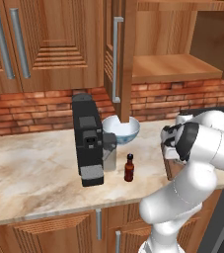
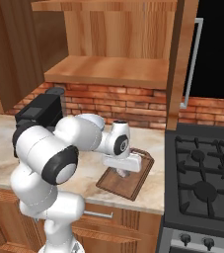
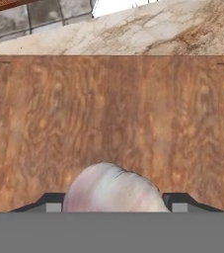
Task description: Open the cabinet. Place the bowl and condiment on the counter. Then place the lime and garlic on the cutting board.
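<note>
Already the bowl (image 1: pixel 121 129) and bottle (image 1: pixel 129 168) stand left of the cutting board (image 2: pixel 126 174), on the counter (image 1: pixel 34 168). Low over the board, the gripper (image 3: pixel 112 203) sits partly open around the garlic (image 3: pixel 112 190).

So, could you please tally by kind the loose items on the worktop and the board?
Pale blue-white round bowl: 1
Dark red-brown bottle with black cap: 1
Black coffee machine: 1
Dark brown wooden cutting board: 1
Pale pinkish-white garlic bulb: 1
Total: 5
</note>
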